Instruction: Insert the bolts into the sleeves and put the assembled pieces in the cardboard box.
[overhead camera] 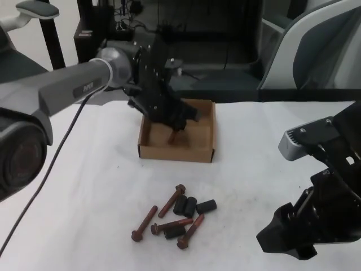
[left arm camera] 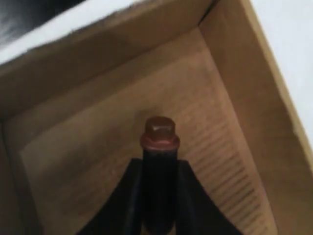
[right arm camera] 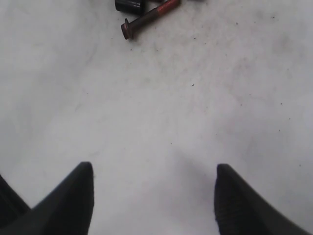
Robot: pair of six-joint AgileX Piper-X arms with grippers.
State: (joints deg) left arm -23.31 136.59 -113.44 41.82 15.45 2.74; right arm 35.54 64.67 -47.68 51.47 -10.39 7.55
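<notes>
Clamping the sleeved bolt (left arm camera: 159, 134) above cardboard box (left arm camera: 254, 98), left gripper (left arm camera: 159, 171) covers its middle.

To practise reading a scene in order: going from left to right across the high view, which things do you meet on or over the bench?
In order: left arm's grey link → cardboard box → right arm. The loose bolts and sleeves lie in front of the box across the same span, so they are left out.

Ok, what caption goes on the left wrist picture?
Left gripper holds a rusty-red bolt in its black sleeve inside the brown cardboard box.
</notes>
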